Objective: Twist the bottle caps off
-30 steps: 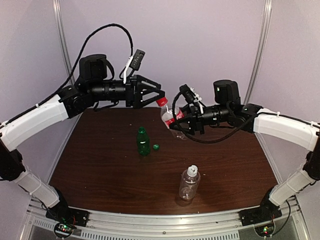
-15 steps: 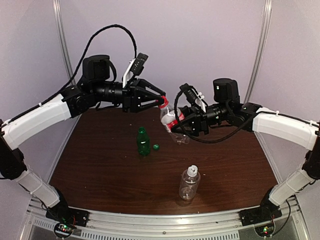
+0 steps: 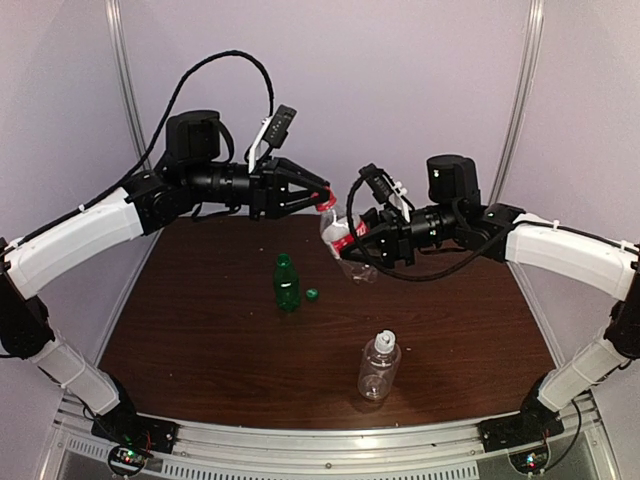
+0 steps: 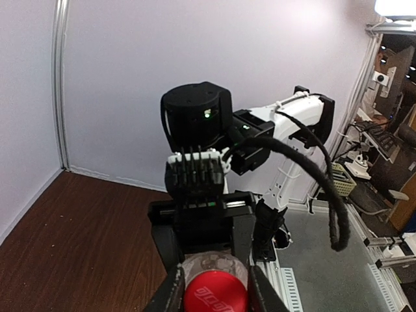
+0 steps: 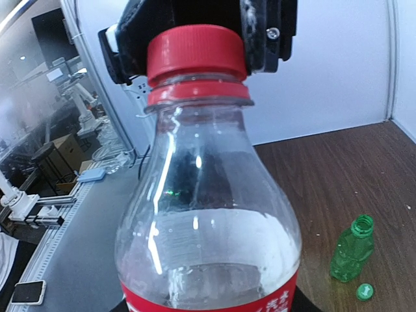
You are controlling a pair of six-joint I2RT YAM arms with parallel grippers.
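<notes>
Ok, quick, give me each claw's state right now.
Left claw: closed on the red cap.
Right claw: closed, holding the red-label bottle.

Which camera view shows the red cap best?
The right wrist view: the red cap appears large and side-on, on the bottle. The left wrist view shows only its top, cut by the frame edge. In the top external view it is tiny.
</notes>
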